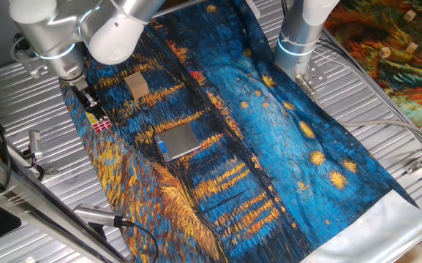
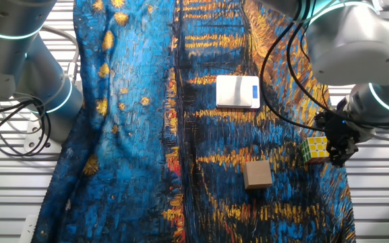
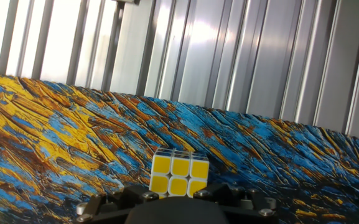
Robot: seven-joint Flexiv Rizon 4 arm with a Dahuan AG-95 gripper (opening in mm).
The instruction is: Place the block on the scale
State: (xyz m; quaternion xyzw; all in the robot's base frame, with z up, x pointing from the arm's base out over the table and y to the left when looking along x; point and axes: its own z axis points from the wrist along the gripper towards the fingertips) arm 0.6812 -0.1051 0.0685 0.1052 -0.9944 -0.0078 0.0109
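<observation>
The block [image 1: 102, 123], a small puzzle cube, is at the left edge of the painted cloth, right at my fingertips. In the other fixed view the block [image 2: 315, 148] shows yellow-green and white faces beside the black gripper [image 2: 334, 148]. In the hand view the block [image 3: 178, 175] shows a yellow face just above the gripper body, between the jaws. The gripper [image 1: 93, 109] looks shut on it, low over the cloth. The scale [image 1: 177, 141] lies flat mid-cloth with its blue strip toward the left; it also shows in the other fixed view [image 2: 237, 92], bare.
A plain tan wooden block [image 1: 138, 87] stands on the cloth behind the scale, also in the other fixed view [image 2: 257, 174]. A second robot base [image 1: 299, 36] stands at the back. Ribbed metal table [image 1: 20, 102] surrounds the cloth. Cables [image 2: 9, 128] lie nearby.
</observation>
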